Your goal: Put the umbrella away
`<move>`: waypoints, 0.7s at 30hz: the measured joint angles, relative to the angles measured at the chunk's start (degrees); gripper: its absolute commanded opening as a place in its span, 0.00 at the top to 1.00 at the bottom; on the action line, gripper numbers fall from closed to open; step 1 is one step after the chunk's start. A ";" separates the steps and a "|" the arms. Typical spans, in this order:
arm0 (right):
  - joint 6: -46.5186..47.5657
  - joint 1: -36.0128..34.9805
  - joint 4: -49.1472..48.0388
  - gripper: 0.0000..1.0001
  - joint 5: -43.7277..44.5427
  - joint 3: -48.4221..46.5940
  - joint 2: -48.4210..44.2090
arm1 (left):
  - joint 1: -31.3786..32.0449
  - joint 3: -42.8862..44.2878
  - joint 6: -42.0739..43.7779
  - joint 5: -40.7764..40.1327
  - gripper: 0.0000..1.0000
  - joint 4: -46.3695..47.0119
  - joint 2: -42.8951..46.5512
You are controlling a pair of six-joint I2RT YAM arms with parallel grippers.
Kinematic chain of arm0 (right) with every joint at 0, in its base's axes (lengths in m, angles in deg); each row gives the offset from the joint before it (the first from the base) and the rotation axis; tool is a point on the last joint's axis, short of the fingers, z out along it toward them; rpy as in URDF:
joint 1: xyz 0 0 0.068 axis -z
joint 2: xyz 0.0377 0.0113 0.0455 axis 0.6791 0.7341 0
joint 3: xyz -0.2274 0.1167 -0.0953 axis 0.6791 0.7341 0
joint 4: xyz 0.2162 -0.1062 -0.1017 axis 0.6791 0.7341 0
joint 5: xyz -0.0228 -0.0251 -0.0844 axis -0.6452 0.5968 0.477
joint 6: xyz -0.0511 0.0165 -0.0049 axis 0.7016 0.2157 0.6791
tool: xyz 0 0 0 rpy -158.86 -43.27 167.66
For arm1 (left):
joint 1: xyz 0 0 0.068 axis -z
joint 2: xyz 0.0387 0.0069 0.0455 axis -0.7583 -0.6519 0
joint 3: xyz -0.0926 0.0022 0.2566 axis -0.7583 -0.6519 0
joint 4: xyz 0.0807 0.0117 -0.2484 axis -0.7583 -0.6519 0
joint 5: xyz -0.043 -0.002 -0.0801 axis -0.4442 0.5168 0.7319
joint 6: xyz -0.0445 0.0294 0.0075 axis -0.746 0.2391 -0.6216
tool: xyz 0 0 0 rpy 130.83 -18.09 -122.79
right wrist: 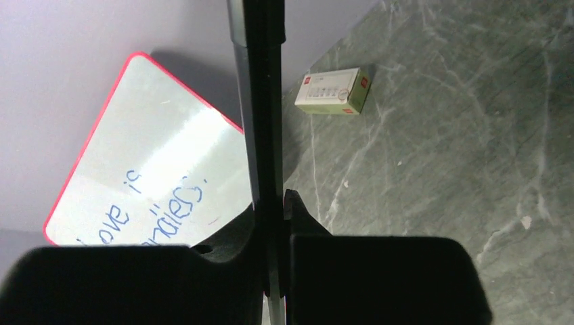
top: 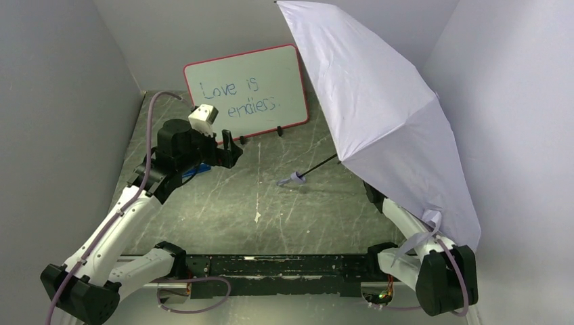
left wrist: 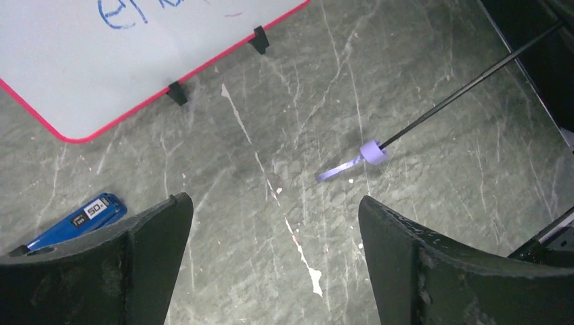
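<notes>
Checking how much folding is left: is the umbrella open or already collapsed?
Open: the umbrella is tipped sideways, canopy fully spread, shaft extended.

Whiteboard (top: 247, 91) at table (top: 271, 217) back; umbrella (top: 386, 115) right of it, handle (top: 296, 177) toward centre.

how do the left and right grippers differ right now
The left gripper is wide open; the right gripper is shut. The left gripper holds nothing and hangs above the table; the right gripper clamps the umbrella by its shaft. Both have black fingers.
</notes>
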 measured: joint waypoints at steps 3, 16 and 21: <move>0.33 0.28 1.55 1.00 0.66 -0.74 -1.55 | 0.00 0.94 0.46 -0.02 0.03 0.55 0.04; 9.57 0.26 10.99 1.00 -1.57 -10.78 -10.75 | 0.00 10.69 -2.54 1.36 0.03 4.07 -4.11; 13.86 0.26 15.67 1.00 -5.09 -19.04 -11.80 | 0.00 13.18 -2.29 1.46 0.03 4.17 -4.74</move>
